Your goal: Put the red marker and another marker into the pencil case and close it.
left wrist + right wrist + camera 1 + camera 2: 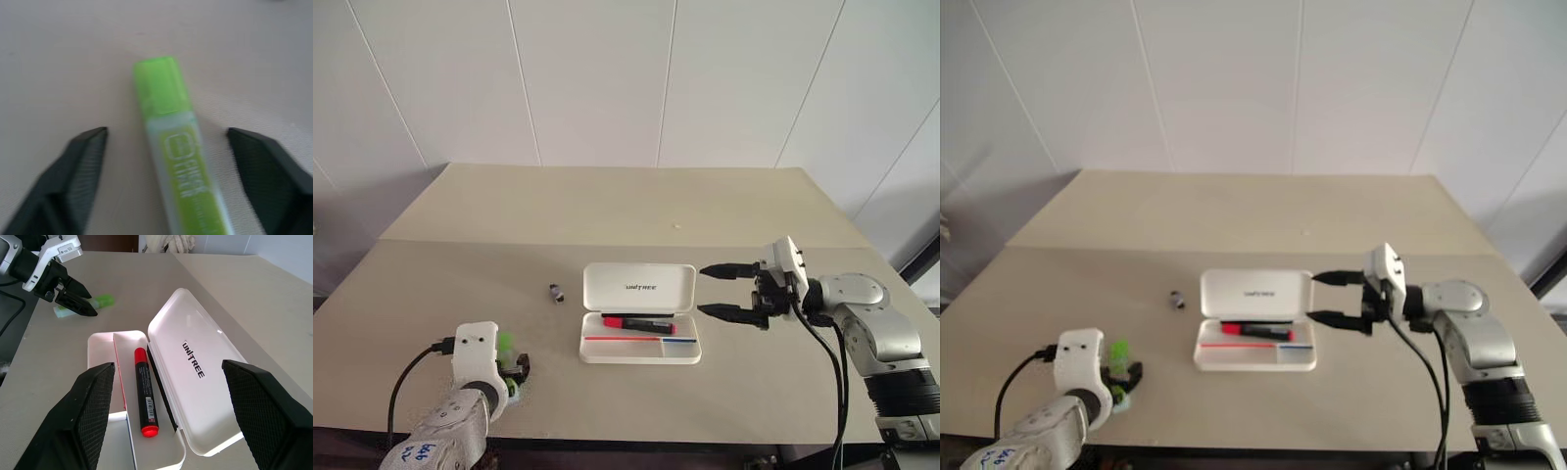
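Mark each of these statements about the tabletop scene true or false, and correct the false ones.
1. The pencil case lies open. True.
2. The red marker lies on the table beside the case. False: it lies inside the case.
3. The green marker lies on the table between the left gripper's open fingers. True.
4. The right gripper is shut on the case lid. False: its fingers stand open beside the case, holding nothing.
5. A small dark object lies on the table beside the case. True.
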Robot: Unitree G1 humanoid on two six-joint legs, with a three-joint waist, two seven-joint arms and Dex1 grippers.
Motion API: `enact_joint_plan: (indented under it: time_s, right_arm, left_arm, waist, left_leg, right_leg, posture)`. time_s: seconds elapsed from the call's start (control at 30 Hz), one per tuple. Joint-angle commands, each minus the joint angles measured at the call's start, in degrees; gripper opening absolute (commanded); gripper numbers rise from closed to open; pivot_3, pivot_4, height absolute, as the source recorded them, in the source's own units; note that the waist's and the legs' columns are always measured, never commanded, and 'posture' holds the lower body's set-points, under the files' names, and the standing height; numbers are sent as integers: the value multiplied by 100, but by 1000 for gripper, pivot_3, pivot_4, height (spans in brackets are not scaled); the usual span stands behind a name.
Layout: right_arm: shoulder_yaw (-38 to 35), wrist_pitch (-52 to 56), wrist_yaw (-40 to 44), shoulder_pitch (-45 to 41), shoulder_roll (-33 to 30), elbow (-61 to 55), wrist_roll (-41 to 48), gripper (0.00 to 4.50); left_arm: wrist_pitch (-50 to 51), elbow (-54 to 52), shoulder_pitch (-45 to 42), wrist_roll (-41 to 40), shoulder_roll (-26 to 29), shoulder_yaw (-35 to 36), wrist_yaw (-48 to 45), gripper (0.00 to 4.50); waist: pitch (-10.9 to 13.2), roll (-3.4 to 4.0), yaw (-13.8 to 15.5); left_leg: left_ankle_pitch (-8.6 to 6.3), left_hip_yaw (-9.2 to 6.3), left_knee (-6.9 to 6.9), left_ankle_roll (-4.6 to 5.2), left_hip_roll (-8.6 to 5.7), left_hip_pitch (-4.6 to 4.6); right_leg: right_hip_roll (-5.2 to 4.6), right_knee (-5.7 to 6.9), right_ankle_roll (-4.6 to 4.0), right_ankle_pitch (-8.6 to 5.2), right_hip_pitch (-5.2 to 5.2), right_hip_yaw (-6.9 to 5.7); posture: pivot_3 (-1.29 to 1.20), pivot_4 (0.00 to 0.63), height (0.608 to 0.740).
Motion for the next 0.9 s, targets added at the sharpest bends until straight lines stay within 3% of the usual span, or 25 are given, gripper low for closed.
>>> enact_joint_plan:
  time_s: [0.03, 0.2, 0.43, 0.63, 0.73, 0.8, 0.83, 0.9]
  right_arm:
    - [-101, -64, -70, -97, -15, -231, 57, 4500]
    - [-153, -54, -114, -57, -73, -281, 68, 4500]
    - [-173, -67, -160, -70, -102, -255, 56, 4500]
    - [-173, -79, -236, -109, -92, -203, 18, 4500]
    - [-191, -66, -279, -82, -95, -249, 14, 4500]
    - [-207, -59, -302, -41, -110, -294, 22, 4500]
    - [-221, -51, -322, -16, -121, -324, 28, 4500]
    - [-264, -27, -363, 36, -144, -393, 51, 4500]
  left_arm:
    - [121, 211, -55, 124, 31, -94, -96, 2724]
    - [83, 390, -217, 226, 33, -166, -123, 1113]
    - [-300, 658, -446, 305, 167, -178, -289, 1082]
    - [-1248, 1465, -1139, 103, 896, -15, -1025, 1082]
    - [-1487, 1797, -1423, 1, 1227, -39, -1377, 1082]
    - [-1694, 1967, -1549, -90, 1426, -95, -1648, 1082]
    - [-1808, 2045, -1620, -153, 1537, -129, -1812, 1082]
    - [-2051, 2159, -1750, -317, 1762, -195, -2184, 1082]
  waist:
    - [-1, 1, -1]
    - [-1, 2, -3]
    - [-3, 6, 5]
    - [6, -11, -78]
    - [6, -10, -103]
    - [5, -11, -95]
    - [5, -10, -81]
    - [4, -10, -24]
  left_leg:
    - [0, 0, 0, 1, 0, 3]
    - [2, -1, 0, 3, 1, 23]
    - [15, -1, -1, 10, 0, 48]
    - [18, 1, -2, -14, 5, 48]
    - [22, 5, -21, 18, 4, 46]
    - [8, 5, -32, 18, 7, 39]
    - [0, 5, -31, 13, 7, 26]
    - [-3, -3, -42, 0, 13, -19]
  right_leg:
    - [0, -3, -2, -1, 5, 0]
    - [0, -40, -19, -5, 45, 0]
    - [0, -89, -52, 12, 88, 0]
    - [7, -161, -73, 57, 108, -2]
    - [0, -182, -70, 53, 118, -1]
    - [-1, -150, -46, 52, 91, -1]
    - [-2, -124, 19, 68, 67, -1]
    - [3, -84, 25, 51, -5, -5]
  posture:
    - [0, 150, 740]
    - [0, 150, 740]
    - [0, 150, 740]
    - [0, 150, 740]
    - [0, 150, 740]
    - [0, 150, 740]
    - [0, 150, 740]
    - [0, 150, 740]
